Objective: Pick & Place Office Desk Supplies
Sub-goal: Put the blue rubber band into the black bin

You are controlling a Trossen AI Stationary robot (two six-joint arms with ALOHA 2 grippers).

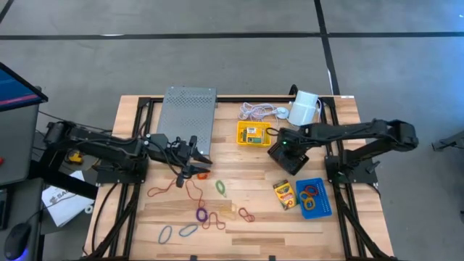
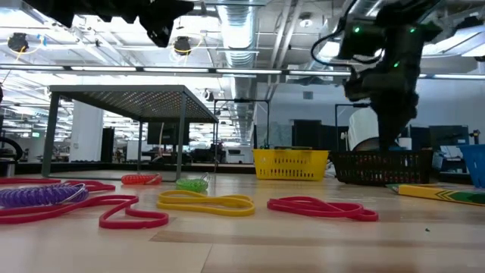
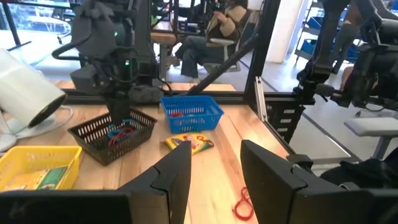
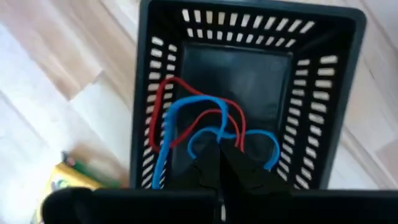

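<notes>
We see the right end effector point(image 4: 217, 163) pinched closed on a blue rubber band, over the black mesh tray point(image 4: 249, 68) holding red and blue rubber bands point(image 4: 205, 127). Left end effector point(image 3: 214, 165) hovers spread, empty, above loose bands point(image 1: 203, 214) on the table point(image 1: 275, 225).

Three trays are set on the right half of the table point(image 1: 239, 225): one tray point(image 1: 251, 134) nearest the far edge, a second tray point(image 3: 115, 135) just right of it beneath the right gripper point(image 4: 219, 163), a third tray point(image 1: 315, 198) nearer the front. A crayon box point(image 1: 285, 194) lies just left of the third. Rubber bands point(image 1: 206, 216) are scattered across the front centre; others point(image 4: 199, 127) lie in the second tray.
</notes>
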